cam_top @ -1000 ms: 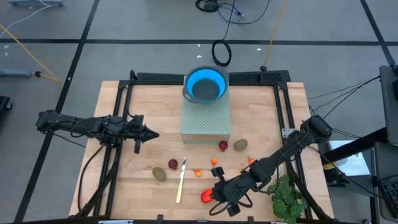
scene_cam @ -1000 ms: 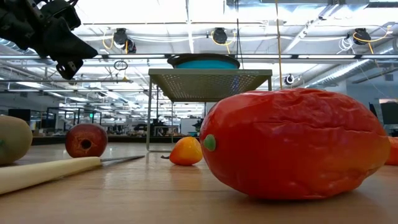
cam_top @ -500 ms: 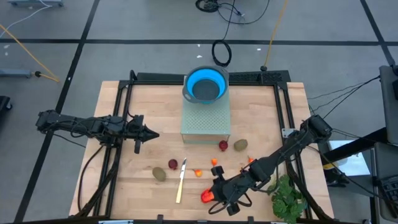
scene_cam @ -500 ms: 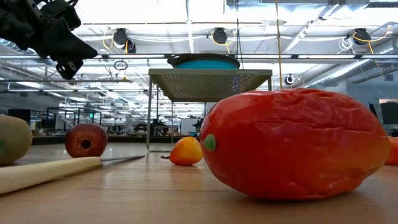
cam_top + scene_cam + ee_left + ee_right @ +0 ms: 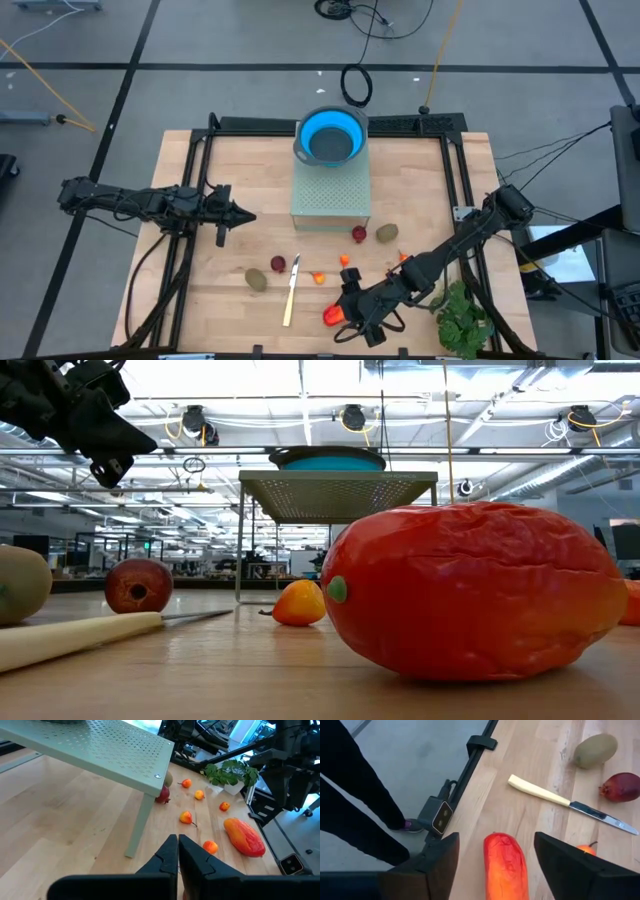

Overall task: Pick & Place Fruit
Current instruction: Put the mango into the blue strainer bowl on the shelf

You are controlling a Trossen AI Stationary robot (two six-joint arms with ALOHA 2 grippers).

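A large open-plan robotics lab or workshop: a framed pale wooden desk stands on a grey tiled floor with loose black cables, under exposed ceiling pipes and round hanging lamps.

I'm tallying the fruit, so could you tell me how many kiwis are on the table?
2. One kiwi lies left of the knife; the other kiwi sits off the green stand's right corner. The stand may hide more.
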